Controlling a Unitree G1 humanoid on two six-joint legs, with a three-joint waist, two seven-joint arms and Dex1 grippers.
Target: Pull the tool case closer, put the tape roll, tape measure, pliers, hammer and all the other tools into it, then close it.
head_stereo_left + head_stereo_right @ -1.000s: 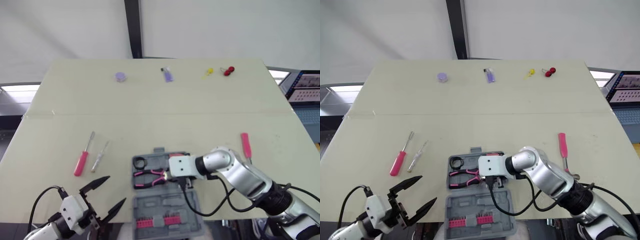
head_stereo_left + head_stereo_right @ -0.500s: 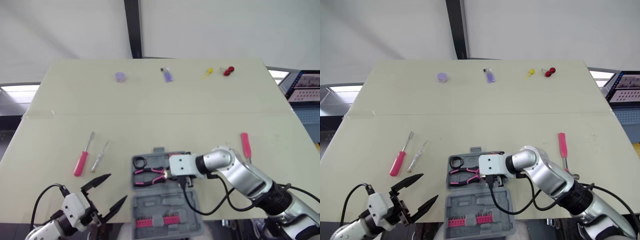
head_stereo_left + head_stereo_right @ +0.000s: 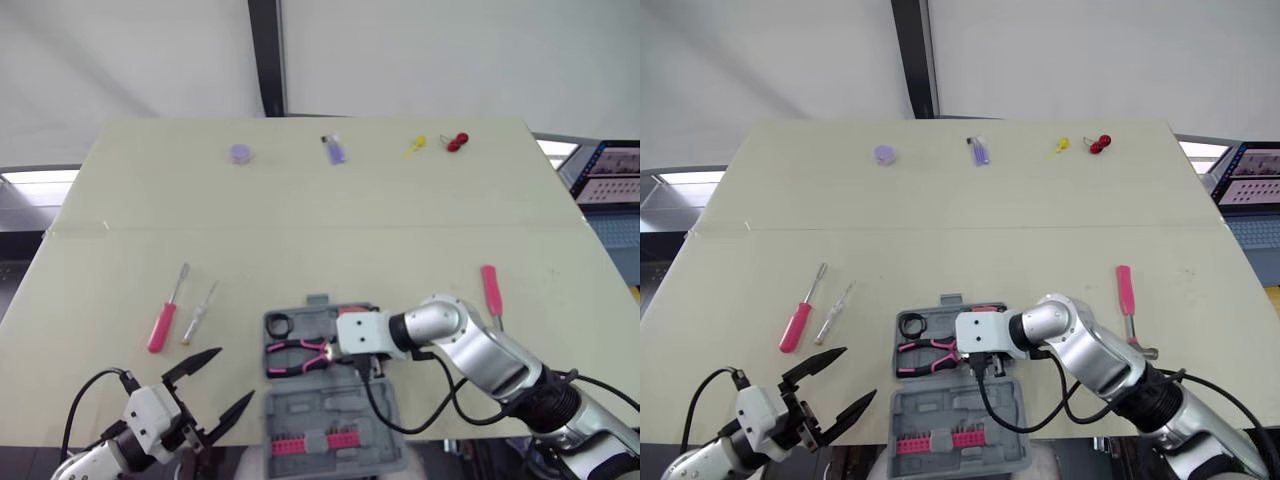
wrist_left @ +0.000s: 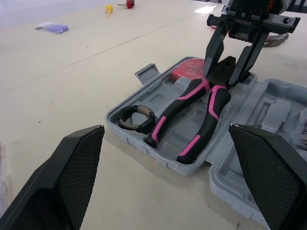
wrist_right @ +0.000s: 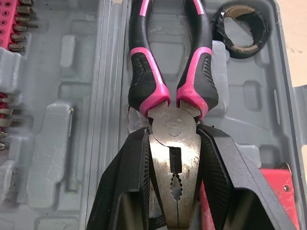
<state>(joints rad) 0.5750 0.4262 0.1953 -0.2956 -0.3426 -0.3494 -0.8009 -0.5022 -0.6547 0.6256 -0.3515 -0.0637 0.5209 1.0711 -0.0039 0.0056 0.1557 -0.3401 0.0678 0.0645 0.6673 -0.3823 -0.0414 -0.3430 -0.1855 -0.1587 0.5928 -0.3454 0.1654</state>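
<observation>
The grey tool case (image 3: 330, 405) lies open at the table's near edge, with several pink bits in its nearer half. In its farther half lie a black tape roll (image 3: 279, 323), a red tape measure (image 4: 184, 74) and the pink-and-black pliers (image 5: 170, 96). My right gripper (image 5: 175, 191) reaches into the case, its fingers (image 4: 213, 48) pressed against both sides of the pliers' metal head. My left gripper (image 3: 232, 378) stands open over the near edge, left of the case, holding nothing. The pink-handled hammer (image 3: 1125, 290) lies to the right of the case.
A pink screwdriver (image 3: 160, 325) and a small clear one (image 3: 198, 315) lie left of the case. Along the far edge sit a purple round piece (image 3: 240, 153), a purple item (image 3: 337, 150), a yellow piece (image 3: 415, 146) and a red one (image 3: 458, 141).
The left gripper has hardly moved. The right gripper and the pliers have stayed where they were.
</observation>
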